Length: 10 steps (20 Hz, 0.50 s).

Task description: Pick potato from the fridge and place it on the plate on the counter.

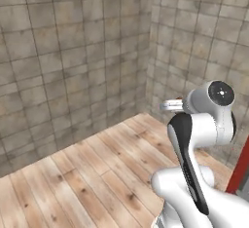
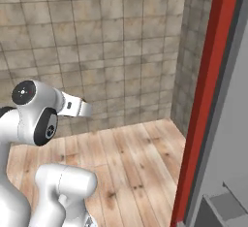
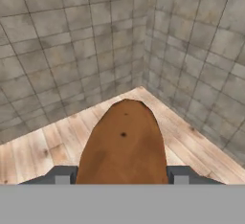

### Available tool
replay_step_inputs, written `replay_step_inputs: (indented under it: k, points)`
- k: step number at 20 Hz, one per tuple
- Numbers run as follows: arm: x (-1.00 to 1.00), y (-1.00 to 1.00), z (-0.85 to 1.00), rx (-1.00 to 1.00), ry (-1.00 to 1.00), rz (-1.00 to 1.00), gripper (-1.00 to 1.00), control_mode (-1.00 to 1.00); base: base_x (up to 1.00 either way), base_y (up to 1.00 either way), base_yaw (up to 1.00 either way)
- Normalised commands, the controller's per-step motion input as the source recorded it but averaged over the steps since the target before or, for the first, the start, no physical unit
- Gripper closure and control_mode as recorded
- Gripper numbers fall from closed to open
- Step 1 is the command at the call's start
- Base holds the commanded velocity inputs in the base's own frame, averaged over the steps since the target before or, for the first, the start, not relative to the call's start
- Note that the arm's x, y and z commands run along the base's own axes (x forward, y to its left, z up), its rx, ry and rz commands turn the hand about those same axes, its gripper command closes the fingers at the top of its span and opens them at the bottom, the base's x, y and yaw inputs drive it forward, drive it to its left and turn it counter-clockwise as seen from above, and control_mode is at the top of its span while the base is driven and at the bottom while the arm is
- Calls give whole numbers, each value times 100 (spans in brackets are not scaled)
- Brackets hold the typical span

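In the hand view one potato (image 3: 123, 144), brown with a few dark specks on its dull skin, sat between the two dark finger tips (image 3: 62, 174) of the gripper (image 3: 122, 176), one tip on each side of it. The jaws stood partway open and pressed against the potato's flanks, so it was held off the floor, its narrower end pointing away from the camera toward the room's corner. Behind it lay a pale wooden plank floor (image 3: 57, 139) and two walls of grey-brown stone tiles (image 3: 72, 36) meeting in a corner.

In the left base view the white arm (image 1: 204, 124) rose from the lower right, its dark-striped link bent up to a round joint, with the wrist reaching left over the planks; the hand itself was too small and too hidden there to make out what it carried. A sliver of red (image 1: 240, 168) showed at the right edge.

In the right base view the arm (image 2: 34, 114) stood at the left, its forearm pointing right. Along the right side ran one tall red edge (image 2: 203, 105) beside a grey panel (image 2: 227, 124), probably the fridge, with a darker grey ledge at the bottom corner; nothing could be seen resting on that ledge.
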Motion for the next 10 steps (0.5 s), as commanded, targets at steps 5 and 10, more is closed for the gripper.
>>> replay_step_inputs:
  k: [5,10]
  points:
    - [0,0,0,0,0,0,100,100,4,26,44]
    - [0,0,0,0,0,0,100,100,16,22,45]
